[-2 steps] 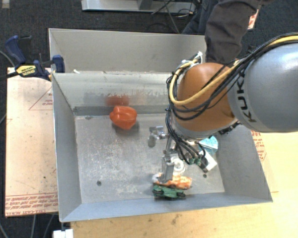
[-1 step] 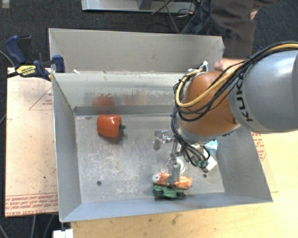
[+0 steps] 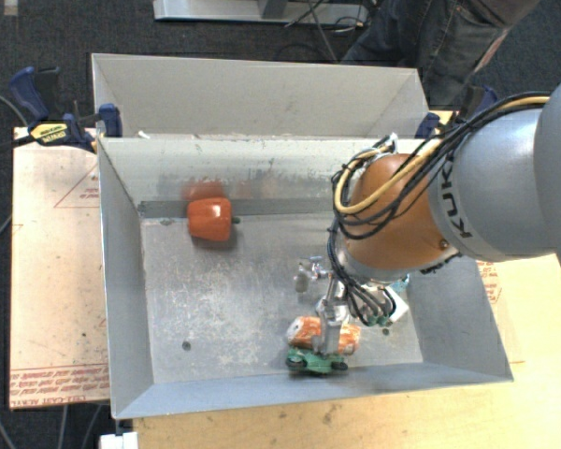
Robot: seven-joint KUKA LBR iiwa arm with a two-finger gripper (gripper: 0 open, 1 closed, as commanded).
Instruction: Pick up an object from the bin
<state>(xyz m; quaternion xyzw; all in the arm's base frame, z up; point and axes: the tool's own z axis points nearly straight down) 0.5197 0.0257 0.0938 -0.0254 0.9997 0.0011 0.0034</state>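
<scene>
Grey metal bin (image 3: pixel 215 297): tool (image 3: pixel 333 337) low at orange-white item (image 3: pixel 308 329) near front wall, presumably for grasping; cannot tell its spread.

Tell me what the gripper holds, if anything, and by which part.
Cannot be told. The gripper is down at a small orange-and-white thing by the bin's near wall, next to a green thing.
</scene>
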